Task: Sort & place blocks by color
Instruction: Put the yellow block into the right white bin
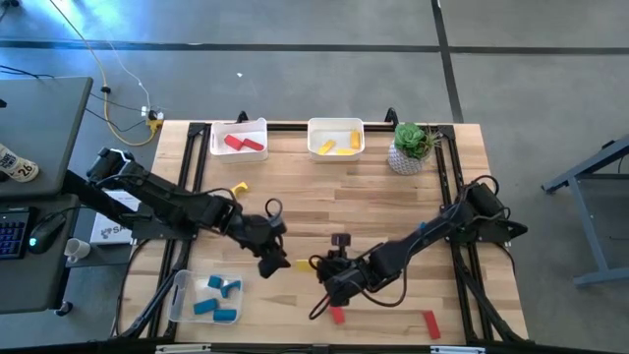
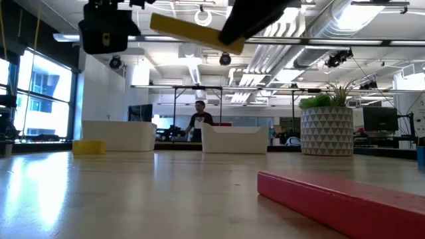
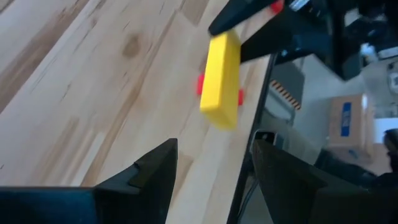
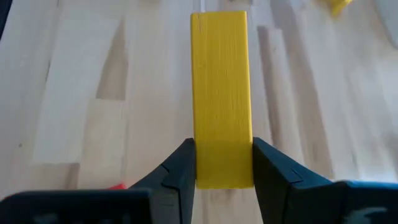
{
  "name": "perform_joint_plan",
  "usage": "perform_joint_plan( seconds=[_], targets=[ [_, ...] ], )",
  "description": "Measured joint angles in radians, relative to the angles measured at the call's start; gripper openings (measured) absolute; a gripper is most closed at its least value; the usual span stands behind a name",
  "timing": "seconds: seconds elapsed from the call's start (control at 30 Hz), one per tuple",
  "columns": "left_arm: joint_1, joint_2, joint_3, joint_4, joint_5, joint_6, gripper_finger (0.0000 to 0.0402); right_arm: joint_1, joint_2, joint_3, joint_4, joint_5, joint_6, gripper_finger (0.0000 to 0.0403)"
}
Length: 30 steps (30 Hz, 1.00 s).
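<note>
The right gripper (image 4: 222, 163) clamps its jaws on a yellow block (image 4: 221, 93), raised above the wooden worktop (image 1: 393, 202) near its front middle. Just beside it, the left gripper (image 3: 211, 165) hovers, jaws parted and empty. A red block (image 1: 337, 315) lies below.

Yellow block (image 2: 189, 31) held aloft above red block (image 2: 339, 199)
</note>
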State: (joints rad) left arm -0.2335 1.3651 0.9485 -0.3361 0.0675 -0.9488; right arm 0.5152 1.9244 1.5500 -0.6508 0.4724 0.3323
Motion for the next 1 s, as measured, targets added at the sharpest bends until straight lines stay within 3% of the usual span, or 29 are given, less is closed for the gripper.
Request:
perform_joint_plan(
  seconds=[0.7,1.0],
  targets=[
    [0.044,0.0,0.0,0.057,-0.031,0.012,0.0196,-0.036,-0.001,0.072,-0.005,0.103,-0.135,0.0103],
    [0.043,0.0,0.0,0.075,-0.079,0.061,0.014,-0.059,-0.001,0.072,-0.003,0.106,-0.162,0.0103]
  ],
)
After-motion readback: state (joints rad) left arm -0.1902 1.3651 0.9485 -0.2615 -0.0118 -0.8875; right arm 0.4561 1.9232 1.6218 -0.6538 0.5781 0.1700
